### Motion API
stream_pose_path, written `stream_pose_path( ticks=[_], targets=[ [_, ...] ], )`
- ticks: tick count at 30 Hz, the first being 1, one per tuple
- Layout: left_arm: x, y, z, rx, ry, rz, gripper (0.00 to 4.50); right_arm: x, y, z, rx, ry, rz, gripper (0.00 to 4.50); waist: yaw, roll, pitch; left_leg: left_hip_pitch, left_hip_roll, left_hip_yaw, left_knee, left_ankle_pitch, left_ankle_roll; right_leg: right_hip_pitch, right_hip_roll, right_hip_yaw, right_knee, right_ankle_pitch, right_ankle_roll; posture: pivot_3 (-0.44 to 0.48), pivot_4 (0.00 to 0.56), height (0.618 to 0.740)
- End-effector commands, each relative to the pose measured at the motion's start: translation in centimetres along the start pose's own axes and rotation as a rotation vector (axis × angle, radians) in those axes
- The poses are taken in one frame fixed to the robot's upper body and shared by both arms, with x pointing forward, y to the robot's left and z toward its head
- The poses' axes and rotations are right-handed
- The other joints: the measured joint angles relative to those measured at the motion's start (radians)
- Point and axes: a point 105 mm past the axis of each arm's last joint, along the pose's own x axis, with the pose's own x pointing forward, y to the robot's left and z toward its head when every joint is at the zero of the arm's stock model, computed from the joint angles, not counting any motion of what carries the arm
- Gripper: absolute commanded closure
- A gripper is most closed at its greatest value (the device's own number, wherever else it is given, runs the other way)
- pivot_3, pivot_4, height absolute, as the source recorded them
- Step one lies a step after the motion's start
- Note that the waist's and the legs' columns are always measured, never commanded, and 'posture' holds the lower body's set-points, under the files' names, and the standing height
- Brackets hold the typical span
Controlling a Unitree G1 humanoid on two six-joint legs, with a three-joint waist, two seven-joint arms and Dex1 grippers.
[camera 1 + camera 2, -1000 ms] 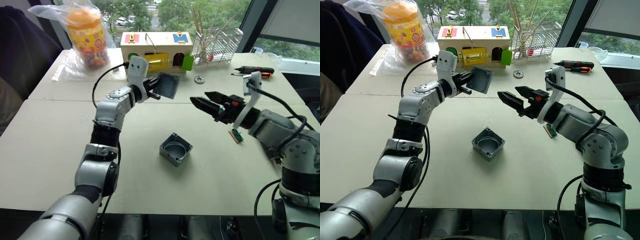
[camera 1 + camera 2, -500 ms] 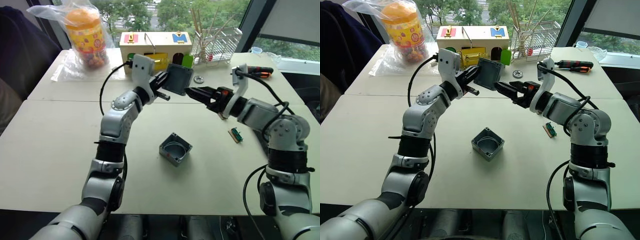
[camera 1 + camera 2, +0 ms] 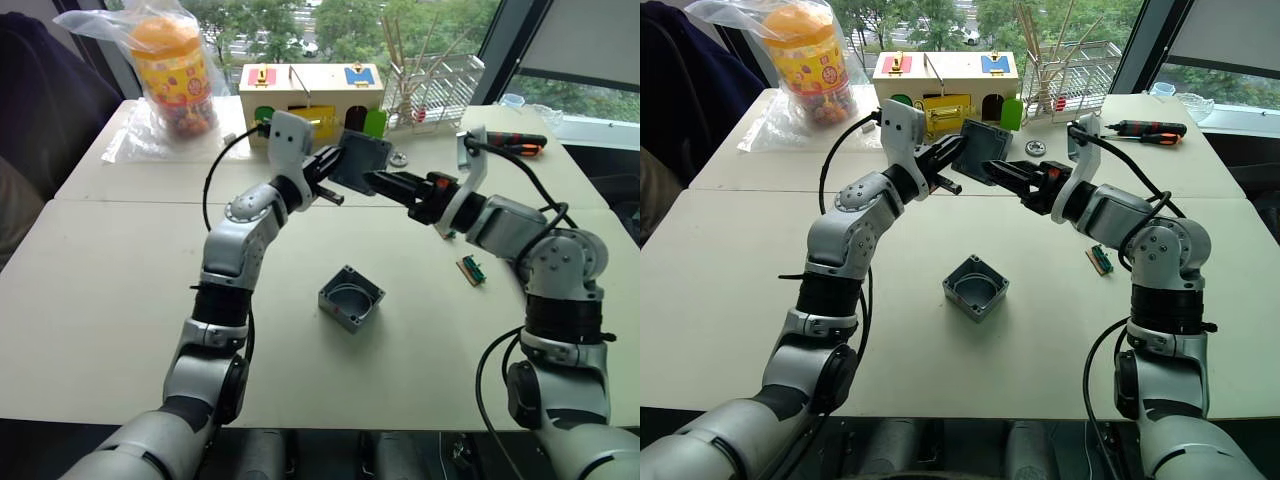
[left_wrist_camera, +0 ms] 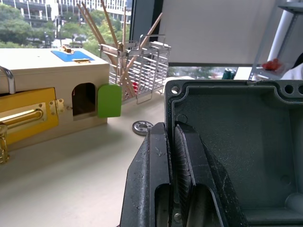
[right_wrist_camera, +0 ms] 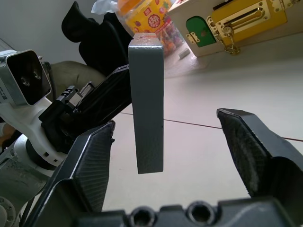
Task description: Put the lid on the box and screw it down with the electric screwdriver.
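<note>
Lid, flat square grey plastic [image 3: 362, 160], held edge-on above the worktop [image 3: 120, 290] by our left hand [image 3: 330, 178]; our wide-open right hand [image 5: 180, 146] straddles it, approaching from three o'clock.

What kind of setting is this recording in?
Probably an office or lab test bench by a window: pale tables holding a wooden lock box, a wire rack and screwdrivers, with trees outside.
</note>
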Motion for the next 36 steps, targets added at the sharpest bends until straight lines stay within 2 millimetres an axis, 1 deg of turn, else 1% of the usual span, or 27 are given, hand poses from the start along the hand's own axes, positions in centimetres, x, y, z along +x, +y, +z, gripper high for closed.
stream_pose_path(
  ticks=[1,3,4,5,12,13,14,15,19,22,23,25,28,30,31,32,33,35,36],
  targets=[
    [-0.1,-0.7,1.6,0.022,-0.066,-0.031,4.5,-0.3,1.3,2.1,-0.026,-0.08,0.046,2.69,0.0,0.0,0.0,0.0,0.0,0.0,0.0,0.0,0.0,0.0,0.0,0.0,0.0,0.0,0.0,0.0,0.15,0.708],
    [-0.1,-0.6,1.5,0.023,-0.063,-0.032,4.5,-0.4,1.4,2.1,-0.025,-0.082,0.047,3.63,-0.001,0.0,0.0,0.0,0.0,0.0,0.0,0.0,0.0,0.0,0.0,0.0,0.0,0.0,0.0,0.0,0.15,0.708],
    [-0.1,-0.6,1.5,0.023,-0.062,-0.032,4.5,-0.4,1.4,2.1,-0.025,-0.083,0.048,4.17,-0.001,0.0,0.0,0.0,0.0,0.0,0.0,0.0,0.0,0.0,0.0,0.0,0.0,0.0,0.0,0.0,0.15,0.708],
    [-0.1,-0.6,1.5,0.022,-0.061,-0.032,4.5,-0.4,1.4,2.0,-0.024,-0.084,0.049,4.4,-0.001,0.0,0.0,0.0,0.0,0.0,0.0,0.0,0.0,0.0,0.0,0.0,0.0,0.0,0.0,0.0,0.15,0.708],
    [-0.1,-0.6,1.4,0.007,-0.053,-0.04,4.5,-0.3,1.6,1.9,-0.026,-0.082,0.056,4.39,-0.001,0.0,0.0,0.0,0.0,0.0,0.0,0.0,0.0,0.0,0.0,0.0,0.0,0.0,0.0,0.0,0.15,0.708],
    [-0.2,-0.6,1.4,0.003,-0.046,-0.044,3.98,-0.3,1.6,1.8,-0.029,-0.079,0.058,4.39,-0.001,0.0,0.0,0.0,0.0,0.0,0.0,0.0,0.0,0.0,0.0,0.0,0.0,0.0,0.0,0.0,0.15,0.708],
    [-0.2,-0.6,1.3,0.001,-0.041,-0.047,3.82,-0.3,1.7,1.8,-0.032,-0.078,0.06,4.39,-0.001,0.0,0.0,0.0,0.0,0.0,0.0,0.0,0.0,0.0,0.0,0.0,0.0,0.0,0.0,0.0,0.15,0.708],
    [-0.3,-0.6,1.4,-0.01,-0.043,-0.054,3.52,-0.3,1.7,1.7,-0.036,-0.076,0.06,4.39,-0.001,0.0,0.0,0.0,0.0,0.0,0.0,0.0,0.0,0.0,0.0,0.0,0.0,0.0,0.0,0.0,0.15,0.708],
    [-0.8,-0.5,2.2,-0.065,-0.067,-0.08,1.61,-0.3,1.7,1.6,-0.053,-0.081,0.053,4.39,-0.001,0.0,0.0,0.0,0.0,0.0,0.0,0.0,0.0,0.0,0.0,0.0,0.0,0.0,0.0,0.0,0.15,0.708],
    [-1.7,-0.3,2.8,-0.146,-0.076,-0.118,0.13,-0.4,1.4,1.8,-0.078,-0.097,0.027,4.39,-0.004,0.0,0.0,0.0,0.001,0.0,0.0,0.0,0.0,0.0,0.0,0.0,0.0,0.0,0.0,0.0,0.15,0.708],
    [-2.3,-0.1,3.0,-0.19,-0.074,-0.138,0.06,-0.4,1.2,1.9,-0.09,-0.111,0.015,4.39,-0.007,0.0,0.0,0.0,0.001,0.0,0.0,0.0,0.0,0.0,0.0,0.0,0.0,0.0,0.0,0.0,0.15,0.708],
    [-3.4,0.3,3.4,-0.264,-0.068,-0.165,0.06,-0.7,0.9,2.3,-0.132,-0.139,-0.014,4.39,-0.012,0.0,0.0,0.0,0.001,0.0,0.0,0.0,0.0,0.0,0.0,0.0,0.0,0.0,0.0,0.0,0.15,0.708],
    [-4.6,1.5,3.7,-0.307,-0.065,-0.152,0.06,-1.3,0.4,2.6,-0.23,-0.163,-0.058,4.39,-0.022,0.0,0.0,0.0,0.002,-0.001,-0.001,0.0,0.0,0.0,0.0,0.0,0.0,0.0,0.0,0.0,0.15,0.708],
    [-5.3,2.6,3.9,-0.33,-0.058,-0.133,0.06,-2.1,0.6,2.9,-0.377,-0.203,-0.087,4.39,-0.023,0.0,0.0,0.0,0.001,-0.002,-0.001,0.0,0.0,0.0,0.0,0.0,-0.001,0.0,0.0,0.0,0.15,0.708],
    [-5.6,3.2,3.9,-0.335,-0.051,-0.117,0.06,-2.6,0.8,2.8,-0.492,-0.202,-0.106,4.39,-0.022,0.0,0.0,0.0,0.001,-0.002,-0.001,0.0,0.0,0.0,0.0,0.0,-0.001,0.0,0.0,0.0,0.15,0.708],
    [-5.9,3.6,3.8,-0.333,-0.043,-0.112,0.55,-3.0,1.2,2.4,-0.606,-0.189,-0.109,4.39,-0.023,0.0,0.0,0.0,0.001,-0.002,-0.001,0.0,0.0,0.0,0.0,0.0,-0.001,0.0,0.0,0.0,0.15,0.708],
    [-6.1,3.7,3.8,-0.327,-0.031,-0.116,0.84,-3.3,1.8,1.7,-0.726,-0.167,-0.106,4.39,-0.024,0.0,0.0,0.0,0.001,-0.002,-0.002,0.0,0.0,0.0,0.0,0.0,-0.001,0.0,0.0,0.0,0.15,0.708],
    [-6.1,3.7,3.6,-0.321,-0.008,-0.137,1.82,-3.8,2.9,0.0,-0.939,-0.137,-0.078,4.39,-0.023,0.0,0.0,0.0,0.001,-0.001,-0.002,0.0,0.0,0.0,0.0,0.0,-0.002,0.0,0.0,0.0,0.15,0.708],
    [-6.1,3.6,3.5,-0.321,-0.002,-0.147,2.3,-4.0,3.3,-0.7,-1.015,-0.131,-0.065,4.39,-0.025,0.0,0.0,0.0,0.001,-0.001,-0.002,0.0,0.0,0.0,0.0,0.0,-0.002,0.0,0.0,0.0,0.15,0.708]
  ],
)
